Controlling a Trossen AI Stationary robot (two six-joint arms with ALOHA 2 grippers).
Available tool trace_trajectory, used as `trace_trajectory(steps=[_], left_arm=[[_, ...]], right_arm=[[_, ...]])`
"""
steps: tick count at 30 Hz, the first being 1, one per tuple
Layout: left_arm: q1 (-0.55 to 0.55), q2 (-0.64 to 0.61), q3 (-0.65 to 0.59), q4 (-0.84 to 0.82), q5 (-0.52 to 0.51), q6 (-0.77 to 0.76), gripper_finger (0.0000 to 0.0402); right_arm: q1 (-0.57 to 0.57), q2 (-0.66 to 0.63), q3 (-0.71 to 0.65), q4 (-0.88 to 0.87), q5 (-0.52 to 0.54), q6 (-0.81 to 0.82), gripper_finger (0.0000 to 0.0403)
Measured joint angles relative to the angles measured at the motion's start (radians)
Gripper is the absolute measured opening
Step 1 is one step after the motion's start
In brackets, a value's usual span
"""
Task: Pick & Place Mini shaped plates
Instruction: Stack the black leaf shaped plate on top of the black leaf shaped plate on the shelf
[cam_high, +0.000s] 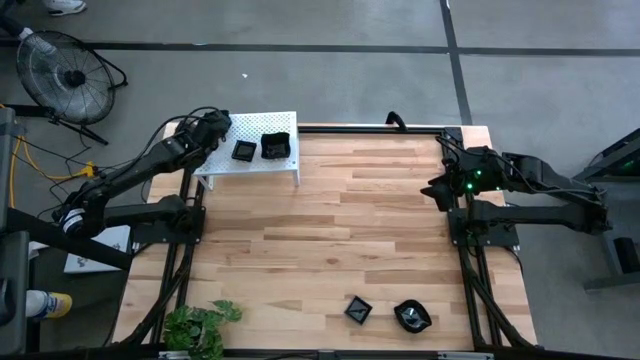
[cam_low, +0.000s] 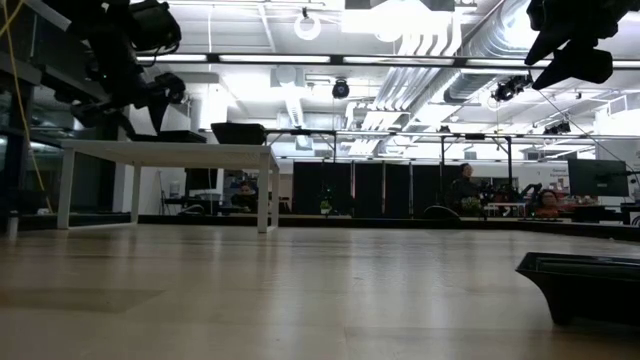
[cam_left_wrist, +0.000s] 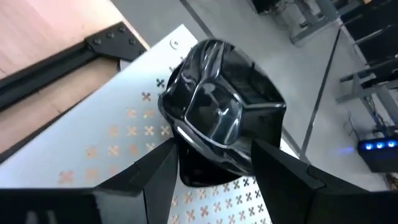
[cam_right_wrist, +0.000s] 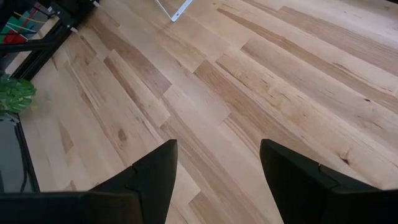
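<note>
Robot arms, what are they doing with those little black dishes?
The left one is about to pick up a mini shaped plate from the white shelf. The left pincer hovers open over the shelf, with a glossy black plate lying just ahead of its fingertips. Three plates sit on the shelf, and two more wait at the table's near edge. The right pincer waits open at the right side, holding nothing.

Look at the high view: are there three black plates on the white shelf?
Yes, but only two show in the high view, as the left arm hides the third; two others lie on the table's near edge.

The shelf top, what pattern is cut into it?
Rows of small cross-shaped holes in the white shelf, clearest in the left wrist view.
</note>
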Motion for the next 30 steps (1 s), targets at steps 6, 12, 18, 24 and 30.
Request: trace_trajectory(steps=[6,12,18,24,30], left_arm=[[0.0,0.0,0.0,-0.003,0.053,0.001,0.02],[0.0,-0.023,0.0,-0.013,0.076,0.011,0.02],[0.0,-0.108,0.0,-0.016,0.03,0.108,0.02],[0.0,-0.175,0.0,-0.004,-0.004,0.283,0.02],[0.001,-0.19,0.0,0.018,-0.044,0.548,0.02]], right_arm=[[0.0,0.0,0.0,0.0,-0.002,-0.019,0.0224],[0.0,0.0,0.0,0.0,-0.005,-0.029,0.0224],[0.0,0.0,0.0,0.0,0.002,-0.044,0.0224],[0.0,0.0,0.0,0.008,0.006,-0.044,0.0224],[0.0,0.0,0.0,0.094,-0.006,-0.047,0.0224]])
